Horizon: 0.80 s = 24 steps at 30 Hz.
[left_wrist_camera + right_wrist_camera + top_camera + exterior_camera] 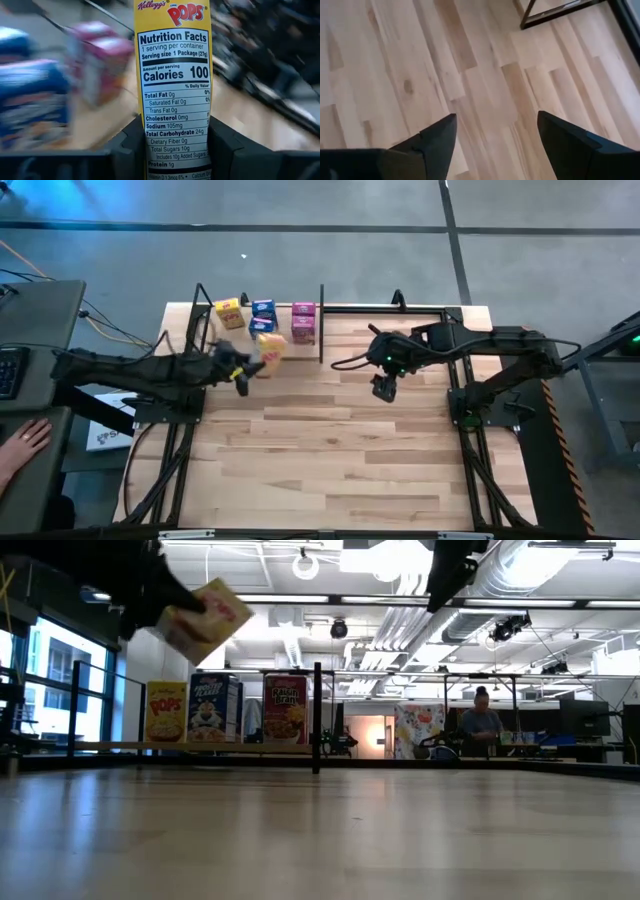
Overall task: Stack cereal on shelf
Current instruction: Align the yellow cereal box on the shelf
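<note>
My left gripper [252, 366] is shut on a yellow cereal box [270, 350] and holds it in the air just in front of the shelf [215, 330]. In the low view this box [205, 618] hangs tilted high above the table. On the shelf board stand another yellow box [229, 312], two blue boxes [263, 316] and two pink boxes [303, 321]. In the low view they stand upright on their bases: yellow [166, 712], blue [208, 708], pink [285, 708]. My right gripper [384, 388] hovers open over bare tabletop, right of the shelf. My left gripper [175, 145] pinches the yellow box between its two fingers [131, 147], one on each broad face, near one end. The narrow nutrition-facts side [175, 100] faces the wrist camera. The box is lifted clear of the table and sits tilted in the hold.
The shelf's black upright posts [321, 325] stand between the two arms. A shelf-frame corner [540, 15] shows beyond my right gripper [495, 135]. The striped wooden tabletop [330, 460] stretches toward the near edge. A person's hand [25, 442] rests left of the table; a person [482, 720] sits far behind.
</note>
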Each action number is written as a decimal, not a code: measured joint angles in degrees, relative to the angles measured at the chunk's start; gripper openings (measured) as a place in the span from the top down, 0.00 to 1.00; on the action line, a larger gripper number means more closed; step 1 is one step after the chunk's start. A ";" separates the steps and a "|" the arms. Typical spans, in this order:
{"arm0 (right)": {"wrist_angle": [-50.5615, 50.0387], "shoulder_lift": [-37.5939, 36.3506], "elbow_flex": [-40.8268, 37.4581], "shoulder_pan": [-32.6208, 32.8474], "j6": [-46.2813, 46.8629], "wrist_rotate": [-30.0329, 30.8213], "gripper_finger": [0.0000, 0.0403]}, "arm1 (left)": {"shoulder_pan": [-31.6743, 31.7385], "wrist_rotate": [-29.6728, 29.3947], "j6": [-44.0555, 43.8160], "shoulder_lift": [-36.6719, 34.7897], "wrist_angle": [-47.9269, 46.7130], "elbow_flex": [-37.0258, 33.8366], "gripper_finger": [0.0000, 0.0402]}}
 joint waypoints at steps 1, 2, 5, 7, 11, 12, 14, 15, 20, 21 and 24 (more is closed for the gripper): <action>0.09 0.00 0.00 0.00 0.17 0.46 0.36 | -0.80 -3.35 -0.54 -2.06 0.14 -1.51 0.70; 0.14 -0.02 0.00 0.00 0.83 0.98 0.36 | -1.54 -6.63 -0.73 -3.93 0.24 -2.91 0.70; 0.28 -0.04 0.00 0.00 1.61 2.16 0.36 | -3.25 -15.28 -1.12 -7.83 0.11 -7.00 0.70; 0.29 -0.07 0.00 0.00 2.83 2.19 0.36 | -4.17 -20.78 -1.68 -9.34 0.18 -9.44 0.70; 0.27 -0.07 0.00 0.00 4.96 2.18 0.36 | -5.66 -30.95 -2.66 -9.91 0.11 -13.14 0.70; 0.25 -0.07 0.00 0.00 5.37 2.17 0.36 | -6.01 -33.73 -3.46 -9.89 -0.19 -13.69 0.70; 0.24 -0.07 0.00 0.04 6.11 2.16 0.36 | -6.73 -39.33 -3.92 -9.89 0.02 -14.50 0.70; 0.23 -0.07 0.00 0.04 6.24 2.16 0.36 | -7.06 -41.84 -3.71 -9.90 0.14 -14.94 0.70; 0.27 -0.07 0.00 -0.08 6.25 2.19 0.36 | -7.24 -48.62 -1.52 -9.89 -0.06 -17.45 0.70; 0.29 -0.07 0.00 -0.19 6.25 2.19 0.36 | -7.20 -48.72 -1.88 -9.87 -0.13 -18.12 0.70; 0.67 -0.07 0.00 -0.38 6.69 2.19 0.36 | -7.18 -49.52 -4.54 -9.61 0.09 -20.79 0.70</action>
